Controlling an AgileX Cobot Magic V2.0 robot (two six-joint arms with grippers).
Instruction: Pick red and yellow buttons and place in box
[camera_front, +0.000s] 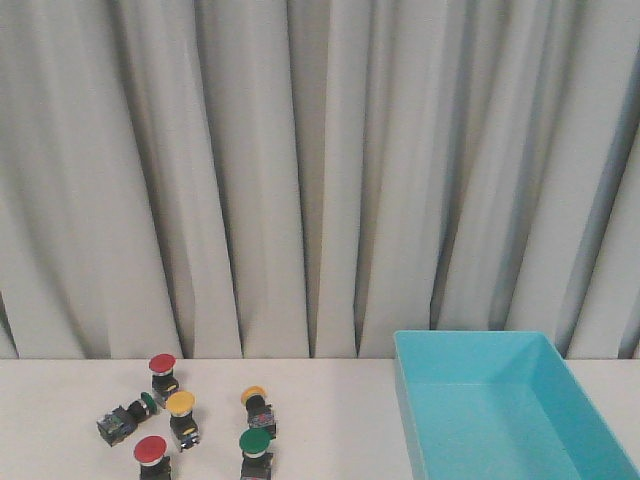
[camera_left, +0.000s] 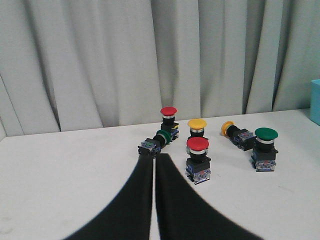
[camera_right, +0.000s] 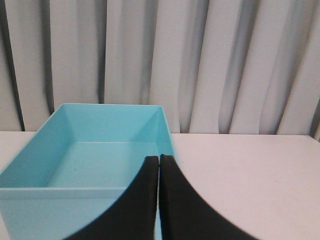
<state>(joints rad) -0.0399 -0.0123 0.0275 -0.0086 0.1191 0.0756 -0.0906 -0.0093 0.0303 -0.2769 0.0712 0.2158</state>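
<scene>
- On the worktop (camera_front: 330, 420), left side of the front view, six push buttons sit in a loose cluster; the box (camera_front: 500, 420) stands well apart to the right, open side up and empty, ready to receive.
- Task items: a rear red button (camera_left: 169, 119) and a near red button (camera_left: 198, 159), both upright on their bodies, so their caps offer a clear top approach; an upright yellow button (camera_left: 196, 128) between them; a second yellow button (camera_left: 235, 134) lying on its side.
- Not task items: an upright green button (camera_left: 265, 148) and a toppled green button (camera_left: 156, 141).
- My left pincer (camera_left: 154, 158) is clenched, fingers together, grasping nothing, aimed just short of the toppled green button.
- My right pincer (camera_right: 159, 159) is likewise clenched and empty, poised at the box's near wall.
- Judgement: no button is boxed yet; the left pincer must release before any pick, and the near red button looks least crowded.
</scene>
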